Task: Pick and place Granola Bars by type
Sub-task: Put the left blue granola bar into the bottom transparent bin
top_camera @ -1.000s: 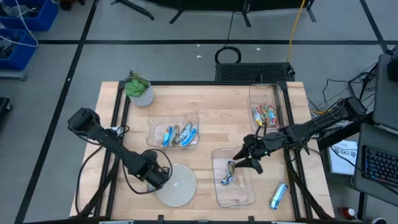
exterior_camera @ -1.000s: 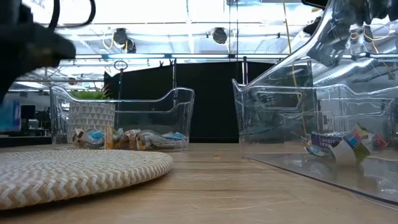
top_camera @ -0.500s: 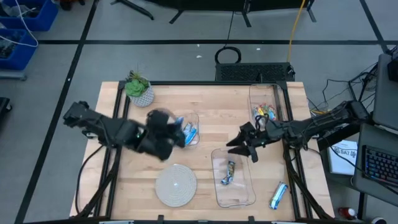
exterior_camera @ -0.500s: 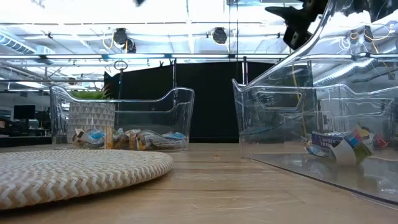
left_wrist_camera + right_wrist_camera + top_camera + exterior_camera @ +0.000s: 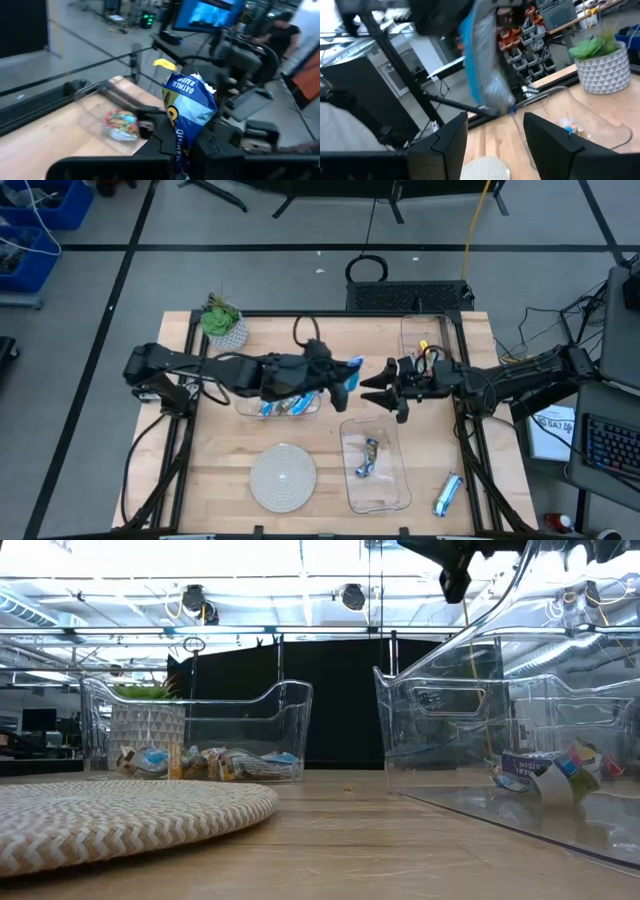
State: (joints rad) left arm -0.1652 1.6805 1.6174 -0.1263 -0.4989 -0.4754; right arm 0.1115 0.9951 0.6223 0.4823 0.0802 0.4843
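Observation:
My left gripper (image 5: 340, 376) hovers high over the table's middle, shut on a blue granola bar (image 5: 351, 369); in the left wrist view this bar (image 5: 191, 106) stands up from the fingers. My right gripper (image 5: 383, 392) is open and faces the bar from the right, a short gap away; in its wrist view the bar (image 5: 484, 70) hangs just beyond the open fingertips (image 5: 495, 122). Several blue bars (image 5: 288, 398) lie in the left clear bin. One bar (image 5: 367, 458) lies in the near bin. Multicoloured bars (image 5: 425, 364) lie in the far right bin. One blue bar (image 5: 447, 493) lies on the table. My left gripper pinches the blue bar by its lower end (image 5: 179, 141) between the two fingers. The bar is lifted clear of the table and sticks out past the fingertips toward the right gripper, its crimped free end (image 5: 196, 80) foremost.
A round woven plate (image 5: 283, 477) lies near the table's near edge. A potted plant (image 5: 222, 323) stands at the far left corner. The near bin's wall (image 5: 470, 730) fills the right of the low view. Bare wood lies between the plate and the left bin.
My left gripper has risen from beside the plate and swung right and toward the far edge, over the left bin to the table's middle, carrying the blue bar. My right gripper has lifted out of the near bin and moved toward the far edge, ending opposite the bar.

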